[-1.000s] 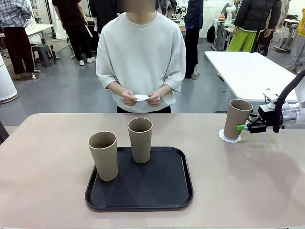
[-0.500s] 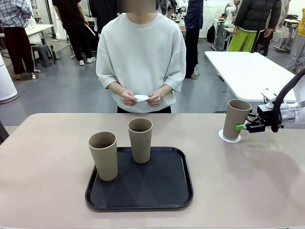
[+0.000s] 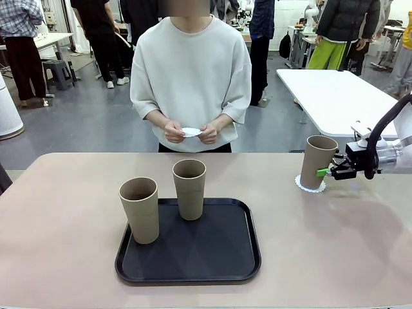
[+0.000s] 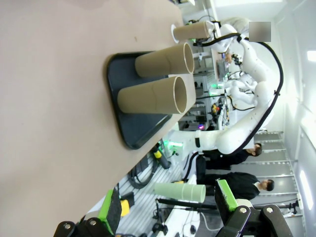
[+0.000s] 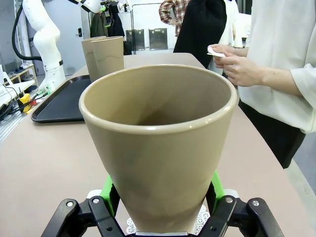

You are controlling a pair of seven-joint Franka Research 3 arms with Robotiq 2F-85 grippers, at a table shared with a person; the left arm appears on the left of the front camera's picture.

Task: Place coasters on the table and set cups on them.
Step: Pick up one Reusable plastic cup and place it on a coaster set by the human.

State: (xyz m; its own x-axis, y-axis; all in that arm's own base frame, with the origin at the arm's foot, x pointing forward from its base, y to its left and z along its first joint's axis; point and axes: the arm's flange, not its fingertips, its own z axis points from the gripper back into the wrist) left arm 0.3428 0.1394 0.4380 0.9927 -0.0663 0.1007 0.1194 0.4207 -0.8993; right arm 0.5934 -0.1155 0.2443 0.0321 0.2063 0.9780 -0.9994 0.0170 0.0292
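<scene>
Since a second ago the cup [image 3: 317, 161] has barely moved on its coaster [image 3: 300, 183], far right of the table [image 3: 360, 244]. My right gripper [image 3: 324, 172] pinches its lower half; my left gripper [image 4: 168, 200] hangs with jaws spread, holding nothing.

light: bright, even, overhead | shadows: soft on table [image 3: 347, 238] | wrist views: wide-angle edge distortion

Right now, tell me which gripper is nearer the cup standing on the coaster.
Right. The right gripper grips that cup on its coaster at the table right side; the left gripper hangs open far off, beyond the tray.
</scene>
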